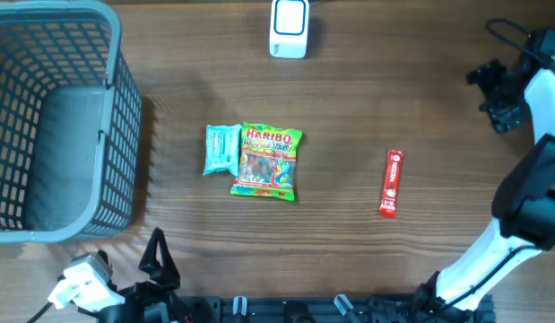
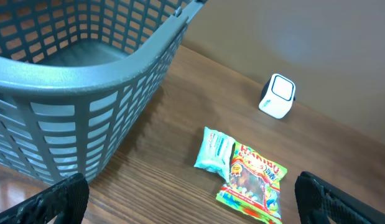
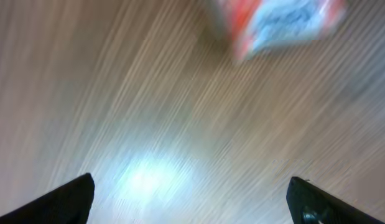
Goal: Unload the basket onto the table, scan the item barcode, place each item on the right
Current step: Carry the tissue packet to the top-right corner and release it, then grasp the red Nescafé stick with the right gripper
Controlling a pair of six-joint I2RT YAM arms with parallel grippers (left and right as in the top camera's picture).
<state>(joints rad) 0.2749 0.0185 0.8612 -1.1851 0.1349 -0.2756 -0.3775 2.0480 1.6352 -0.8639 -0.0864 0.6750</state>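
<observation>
Your right gripper [image 3: 192,186] is released, its fingers spread wide and holding nothing, off to the right of the barcode scanner [image 1: 289,28]. The red stick packet [image 1: 392,182] lies flat on the tabletop [image 1: 367,108], right of the scanner and nearer you. The Haribo bag [image 1: 268,161] and a teal packet [image 1: 221,149] lie touching, straight out from the scanner. Your left gripper [image 2: 189,186] is also spread wide and empty.

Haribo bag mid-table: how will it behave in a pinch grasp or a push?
Likely floppy: the Haribo bag is a film pouch lying flat, so it should sag from a pinched edge. Its glossy film may slip in a grip. Seems light; a push would probably slide it, nudging the teal packet lying against it.
</observation>
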